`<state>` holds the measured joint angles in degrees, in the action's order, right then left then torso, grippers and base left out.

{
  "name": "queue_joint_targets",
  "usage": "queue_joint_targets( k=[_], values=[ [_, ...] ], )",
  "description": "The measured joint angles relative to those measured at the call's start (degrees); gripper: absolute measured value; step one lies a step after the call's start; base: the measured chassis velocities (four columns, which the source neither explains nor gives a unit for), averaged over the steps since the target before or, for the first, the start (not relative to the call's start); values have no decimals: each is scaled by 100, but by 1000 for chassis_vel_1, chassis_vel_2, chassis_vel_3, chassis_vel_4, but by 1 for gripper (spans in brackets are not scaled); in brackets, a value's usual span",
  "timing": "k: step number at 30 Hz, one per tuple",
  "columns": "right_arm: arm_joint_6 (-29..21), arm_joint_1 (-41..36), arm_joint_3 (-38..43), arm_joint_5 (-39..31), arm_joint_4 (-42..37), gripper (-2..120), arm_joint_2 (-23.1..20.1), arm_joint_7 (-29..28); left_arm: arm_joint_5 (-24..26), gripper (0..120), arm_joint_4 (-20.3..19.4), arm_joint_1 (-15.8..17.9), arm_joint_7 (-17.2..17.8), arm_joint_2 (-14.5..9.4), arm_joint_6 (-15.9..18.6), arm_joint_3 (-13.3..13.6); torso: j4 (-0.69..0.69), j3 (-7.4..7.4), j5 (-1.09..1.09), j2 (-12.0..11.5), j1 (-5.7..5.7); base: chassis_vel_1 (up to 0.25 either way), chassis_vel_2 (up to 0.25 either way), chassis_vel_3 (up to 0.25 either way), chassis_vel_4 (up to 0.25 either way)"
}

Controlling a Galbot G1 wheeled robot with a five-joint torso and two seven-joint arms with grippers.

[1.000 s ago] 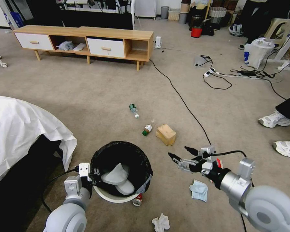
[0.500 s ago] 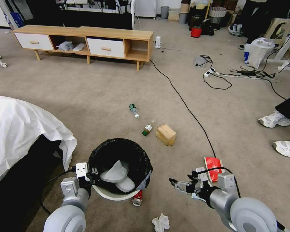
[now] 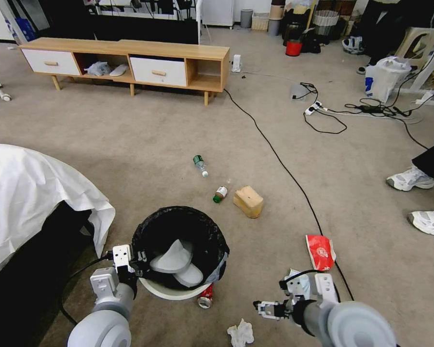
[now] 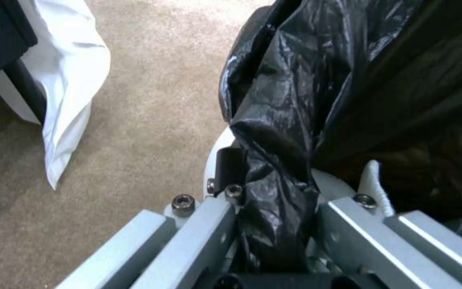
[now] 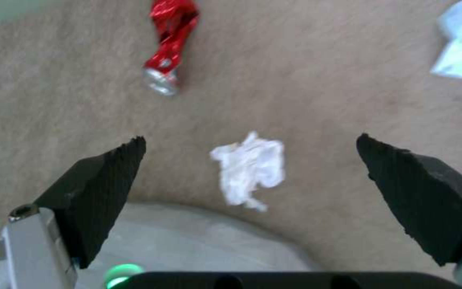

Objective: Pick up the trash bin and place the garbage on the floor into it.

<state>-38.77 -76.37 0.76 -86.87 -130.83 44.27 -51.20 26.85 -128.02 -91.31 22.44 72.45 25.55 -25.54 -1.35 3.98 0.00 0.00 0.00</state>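
Carpeted floor: white crumpled tissue, soft, light; pinch mid-wad. Right gripper fingers spread wide, empty, above it. Left gripper fingers clamp trash bin rim.

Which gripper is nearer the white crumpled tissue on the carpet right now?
The right gripper. It hangs open above the white crumpled tissue, which lies between its fingertips. The left gripper is across the trash bin, shut on its bag-lined rim.

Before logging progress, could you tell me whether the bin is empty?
Not empty: the bin holds pale slipper-like items on its black liner.
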Motion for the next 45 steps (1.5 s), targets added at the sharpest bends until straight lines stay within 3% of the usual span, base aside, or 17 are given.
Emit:
queue_joint_targets(
  k=[12,23,31,36,45],
  values=[
    [-264,1758,-1256,-1541,727,100,1086,-1573,134,2,-15,28,2,-77,-43,-121,3,1,-1,0,0,0,0,0,0],
    [-344,984,-776,-1278,1095,100,937,-1558,311,2,120,188,23,-246,-73,-115,-1,0,0,0,0,0,0,0,0],
    [-295,1038,-645,-1613,974,100,814,-1612,317,2,171,240,24,-275,-75,-44,1,-1,1,0,0,0,0,0,0],
    [-218,1376,-780,-2228,964,100,801,-1964,315,2,172,228,22,-298,-81,-37,0,0,0,0,0,0,0,0,0],
    [-89,2184,-1144,-4020,1231,100,935,-2824,304,2,210,216,13,-251,-89,-3,2,0,0,0,0,0,0,0,0]
  ],
)
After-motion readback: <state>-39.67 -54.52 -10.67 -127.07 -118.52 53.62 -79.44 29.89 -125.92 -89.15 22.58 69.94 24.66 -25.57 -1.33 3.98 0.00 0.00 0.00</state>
